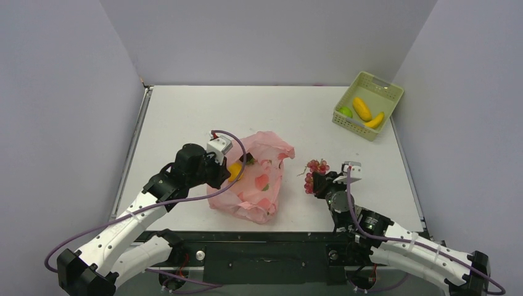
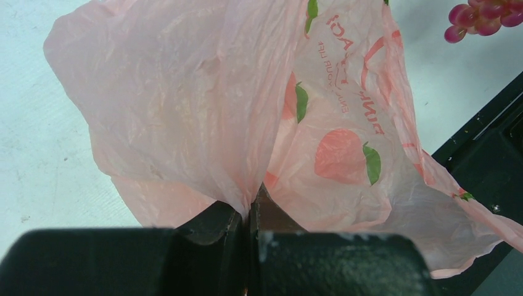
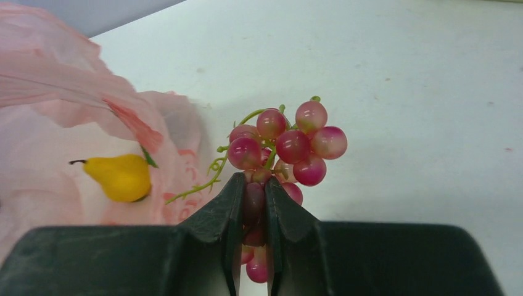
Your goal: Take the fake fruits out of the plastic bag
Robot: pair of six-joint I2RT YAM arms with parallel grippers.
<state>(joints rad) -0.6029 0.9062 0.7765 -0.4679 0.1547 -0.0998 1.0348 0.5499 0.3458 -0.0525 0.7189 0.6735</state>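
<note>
Right pincer (image 3: 254,185) clamps grapes (image 3: 293,147); its camera shows pear (image 3: 120,177).

Red txt on plastic bag (image 2: 185,92), mirrored, not legible.

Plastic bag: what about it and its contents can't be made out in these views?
- Left wrist: the plastic bag film fills the view, hiding its contents; the grape bunch is cut by the top edge.
- Top external: the left gripper hides part of the bag's left side.
- Right wrist: folds hide anything beyond the yellow pear.
</note>
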